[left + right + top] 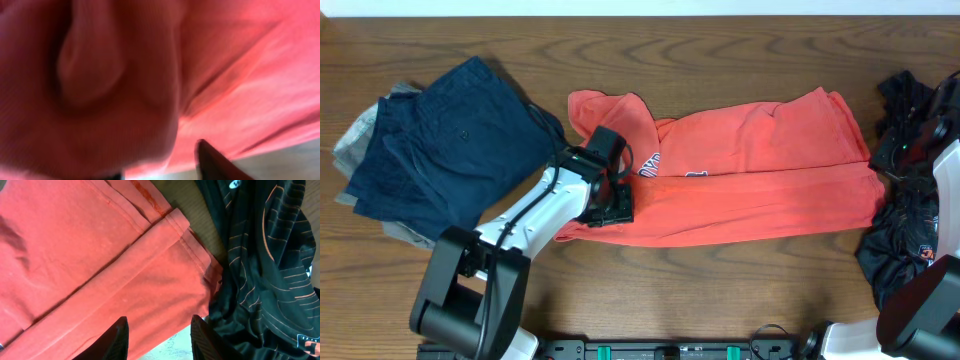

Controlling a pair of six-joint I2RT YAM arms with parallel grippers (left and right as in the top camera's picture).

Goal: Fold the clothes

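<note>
- Overhead: red shirt (760, 170) lies spread between blue clothes (450, 150) and black clothes (905, 240); left gripper (613, 203) rests on its left end.
- Left wrist: only blurred red cloth; grip unclear.
- Right wrist: right gripper (159, 325) released above the hem.

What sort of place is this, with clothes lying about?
Likely a robotics lab bench, not a laundry: a robot arm reaches over a coral-red T-shirt spread on a wooden table, with a folded navy pile and a black heap alongside.

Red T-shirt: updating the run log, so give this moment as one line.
red T-shirt: partly folded | left tool: at collar end, grip unclear | right tool: open over hem corner
</note>
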